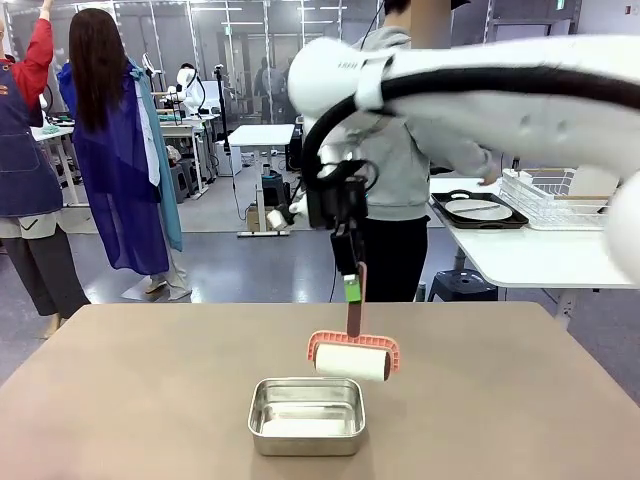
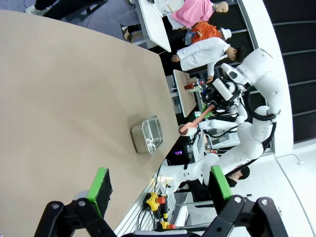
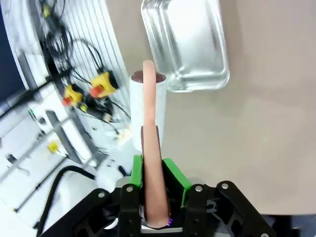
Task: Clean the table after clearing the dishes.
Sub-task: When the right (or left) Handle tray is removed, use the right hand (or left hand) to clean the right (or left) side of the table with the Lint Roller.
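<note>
table [image 1: 120, 400]: 1 steel pan [image 1: 306, 415] | 1 lint roller [image 1: 352, 362], clamped in right tool [image 1: 352, 290]

A pan [image 1: 306, 415] is set near the middle of the tabletop [image 1: 120, 400], toward its near edge. Just behind the pan's far rim, a lint roller [image 1: 352, 360] is held by its handle from above in the right claw [image 1: 352, 290]. Behind and right of the tabletop a side table [image 1: 530, 260] is placed, on which a tray [image 1: 500, 223] bearing a plate [image 1: 480, 209] is laid left of a wire rack [image 1: 545, 195].
</note>
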`<state>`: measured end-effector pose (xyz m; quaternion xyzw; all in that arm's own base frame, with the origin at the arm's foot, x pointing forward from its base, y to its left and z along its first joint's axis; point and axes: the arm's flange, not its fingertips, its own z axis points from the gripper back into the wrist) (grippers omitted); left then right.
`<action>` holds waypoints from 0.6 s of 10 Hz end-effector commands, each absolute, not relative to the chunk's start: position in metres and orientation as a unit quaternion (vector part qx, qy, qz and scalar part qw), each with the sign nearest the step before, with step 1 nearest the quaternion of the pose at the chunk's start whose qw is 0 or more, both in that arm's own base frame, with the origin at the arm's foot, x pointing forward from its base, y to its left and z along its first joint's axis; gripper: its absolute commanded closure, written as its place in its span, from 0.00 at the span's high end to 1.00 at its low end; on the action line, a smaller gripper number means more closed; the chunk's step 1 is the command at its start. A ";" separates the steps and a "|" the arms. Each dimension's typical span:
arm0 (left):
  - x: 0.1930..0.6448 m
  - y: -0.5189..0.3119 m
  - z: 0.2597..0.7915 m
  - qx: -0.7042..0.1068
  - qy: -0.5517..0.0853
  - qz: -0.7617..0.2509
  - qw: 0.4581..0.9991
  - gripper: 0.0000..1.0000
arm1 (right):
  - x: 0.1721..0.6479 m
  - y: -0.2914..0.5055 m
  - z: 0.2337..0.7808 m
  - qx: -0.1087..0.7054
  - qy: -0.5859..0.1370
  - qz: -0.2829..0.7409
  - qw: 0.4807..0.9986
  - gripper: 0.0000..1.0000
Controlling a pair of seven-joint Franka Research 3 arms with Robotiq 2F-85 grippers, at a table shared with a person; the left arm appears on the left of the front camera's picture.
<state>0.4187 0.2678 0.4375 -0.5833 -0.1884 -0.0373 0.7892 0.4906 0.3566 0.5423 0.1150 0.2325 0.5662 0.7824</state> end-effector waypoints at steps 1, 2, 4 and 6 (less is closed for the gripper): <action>0.416 0.265 0.442 -0.579 -0.188 -0.026 0.793 1.00 | 0.438 0.312 0.524 0.132 0.203 0.445 0.862 0.00; 0.416 0.265 0.442 -0.579 -0.188 -0.026 0.793 1.00 | 0.428 0.293 0.520 0.139 0.176 0.392 0.892 0.00; 0.416 0.265 0.442 -0.579 -0.188 -0.026 0.793 1.00 | 0.413 0.269 0.515 0.133 0.114 0.311 0.934 0.00; 0.416 0.265 0.442 -0.579 -0.188 -0.026 0.793 1.00 | 0.404 0.247 0.517 0.108 0.080 0.239 0.962 0.00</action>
